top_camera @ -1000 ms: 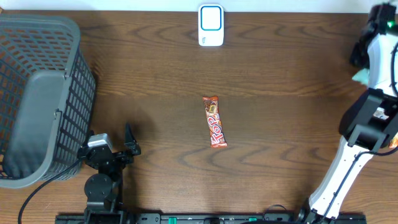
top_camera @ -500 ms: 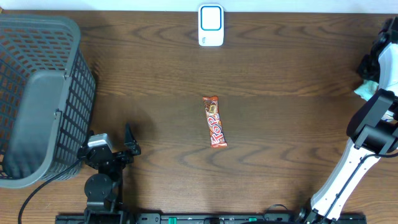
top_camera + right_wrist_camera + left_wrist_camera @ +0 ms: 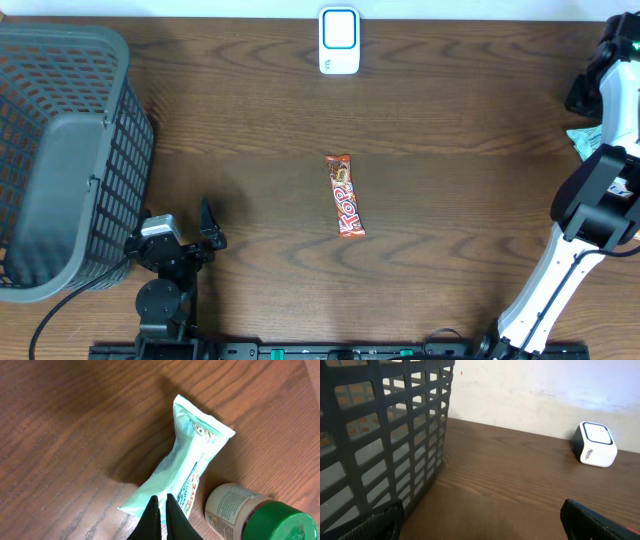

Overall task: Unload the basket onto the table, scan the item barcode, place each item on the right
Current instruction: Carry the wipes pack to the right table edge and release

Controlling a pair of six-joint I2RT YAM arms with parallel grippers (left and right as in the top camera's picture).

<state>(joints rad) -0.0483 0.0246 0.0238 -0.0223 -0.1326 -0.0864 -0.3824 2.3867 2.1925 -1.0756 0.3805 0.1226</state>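
My right claw point(image 3: 160, 502) is closed down to a sliver. Its two dark fingers point(image 3: 151, 515) sit nearly together above the near end of the teal pouch point(image 3: 189, 462), not pinching it. The pouch lies far off to the right of the scanner point(image 3: 339, 40), at the table's right edge and a little nearer my side than the scanner is. It stretches away from my fingertips with its crimped far end pointing up and to the right in my right wrist view. A shadow falls on the wood along its left side. A jar with a green lid point(image 3: 257, 517) stands upright just beside the pouch, so it too is far to the scanner's right.

My left claw point(image 3: 480, 510) is spread fully wide and holds nothing. It hangs low over the wood, well to the left of the scanner and much nearer my base. The grey basket point(image 3: 60, 150) stands far to the scanner's left. The candy bar point(image 3: 344, 196) lies flat on the table point(image 3: 470, 110), straight toward me from the scanner and well apart from it.
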